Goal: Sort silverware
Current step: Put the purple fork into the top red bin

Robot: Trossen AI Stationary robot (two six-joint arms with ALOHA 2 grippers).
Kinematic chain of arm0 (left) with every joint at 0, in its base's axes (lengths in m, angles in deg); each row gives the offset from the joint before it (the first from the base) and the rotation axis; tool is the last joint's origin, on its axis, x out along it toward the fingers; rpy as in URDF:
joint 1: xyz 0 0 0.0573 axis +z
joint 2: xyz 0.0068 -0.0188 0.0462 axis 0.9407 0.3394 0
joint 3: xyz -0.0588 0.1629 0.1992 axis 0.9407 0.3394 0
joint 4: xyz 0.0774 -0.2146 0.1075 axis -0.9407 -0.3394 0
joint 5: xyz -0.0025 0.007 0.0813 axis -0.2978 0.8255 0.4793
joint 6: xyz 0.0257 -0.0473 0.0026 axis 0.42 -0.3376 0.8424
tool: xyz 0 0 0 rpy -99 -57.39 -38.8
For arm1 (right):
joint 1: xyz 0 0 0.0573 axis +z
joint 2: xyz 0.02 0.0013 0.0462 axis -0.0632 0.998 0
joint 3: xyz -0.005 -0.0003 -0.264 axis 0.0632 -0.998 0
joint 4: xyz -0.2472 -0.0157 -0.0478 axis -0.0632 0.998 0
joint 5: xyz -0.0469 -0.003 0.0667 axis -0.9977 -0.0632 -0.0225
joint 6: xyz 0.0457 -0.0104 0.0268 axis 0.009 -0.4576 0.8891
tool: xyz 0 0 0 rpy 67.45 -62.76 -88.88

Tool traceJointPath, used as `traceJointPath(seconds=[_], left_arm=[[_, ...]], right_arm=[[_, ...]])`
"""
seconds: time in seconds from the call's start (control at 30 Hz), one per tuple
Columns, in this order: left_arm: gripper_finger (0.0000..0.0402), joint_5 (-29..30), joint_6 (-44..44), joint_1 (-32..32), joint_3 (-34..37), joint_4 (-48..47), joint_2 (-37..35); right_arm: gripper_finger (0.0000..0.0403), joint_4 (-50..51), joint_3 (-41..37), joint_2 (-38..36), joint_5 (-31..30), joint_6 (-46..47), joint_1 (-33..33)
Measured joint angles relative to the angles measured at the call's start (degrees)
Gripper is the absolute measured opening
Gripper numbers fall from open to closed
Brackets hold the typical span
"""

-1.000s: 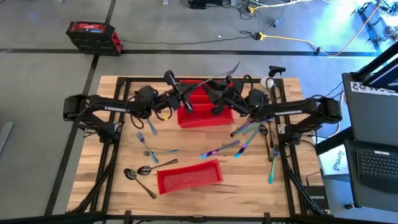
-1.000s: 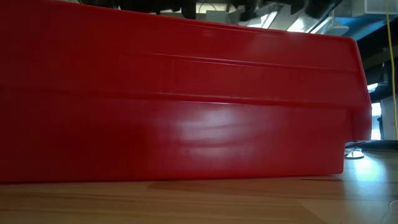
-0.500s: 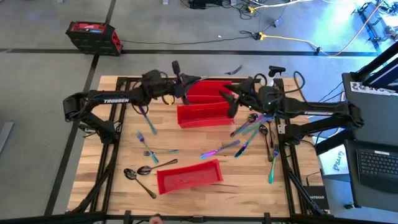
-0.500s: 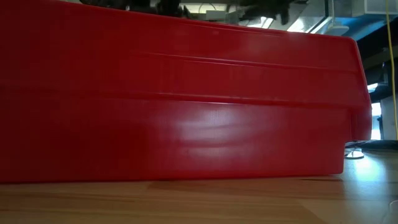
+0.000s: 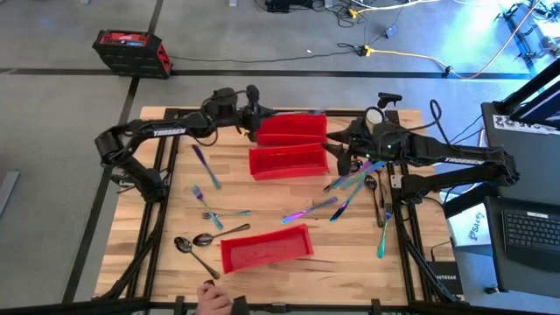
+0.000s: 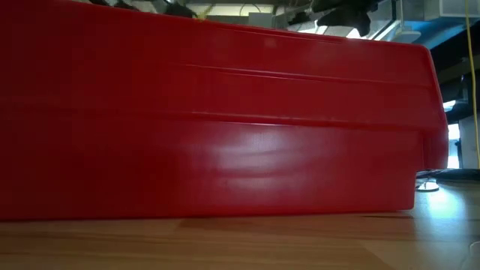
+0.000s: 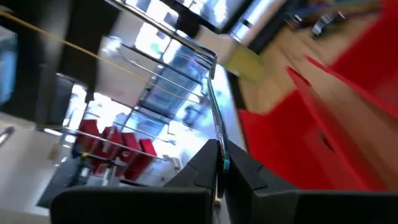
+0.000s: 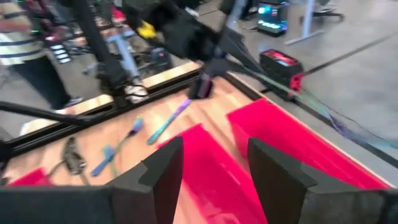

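My left gripper (image 5: 256,98) hovers at the far edge beside the far red bin (image 5: 293,127), shut on a slim iridescent piece of silverware (image 7: 214,118), which also shows as a thin line over the bin (image 8: 323,112). My right gripper (image 8: 214,174) stands open with nothing in it above the right ends of the two far bins (image 5: 341,147). Several more spoons, forks and knives lie flat on the wood: one group at the left (image 5: 214,213), another at the right (image 5: 350,179). My left gripper pinches the slim piece between its two fingertips (image 7: 219,163), near one end; which end, I cannot tell. The fingers come nearly level from the table's left. The piece sticks out ahead along them (image 7: 210,74), lifted clear above the far bin.
A second red bin (image 5: 289,160) lies just nearer than the far one. A third (image 5: 265,247) sits near the front edge and fills the low view (image 6: 225,127). A person's hand (image 5: 214,299) shows at the table's near edge. Black frame rails run along both sides.
My left gripper has carried the slim piece toward the far edge and swung round from pointing far-right to pointing right, coming lower. My right gripper has drawn back from the far bins toward the table's right edge and levelled out. A person's hand has appeared at the near edge.
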Motion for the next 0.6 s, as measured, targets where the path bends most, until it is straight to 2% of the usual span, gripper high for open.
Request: traceJointPath(seconds=[0.13, 0.43, 0.6], left_arm=[[0.0, 0.1, 2.8, -0.1, 0.0, -0.1, 3.6], [0.0, 5.4, 11.7, 0.1, 0.0, 0.5, 9.2], [0.0, 5.2, 11.7, 1.2, 0.0, -0.2, 10.3]], right_arm=[[0.0162, 0.4, 0.0, 0.0, 1.1, 0.0, 0.0], [0.0161, 1.1, 0.0, 0.0, 2.1, 0.0, 0.0], [0.0161, 0.9, 0.0, 0.0, 2.1, 0.0, 0.0]])
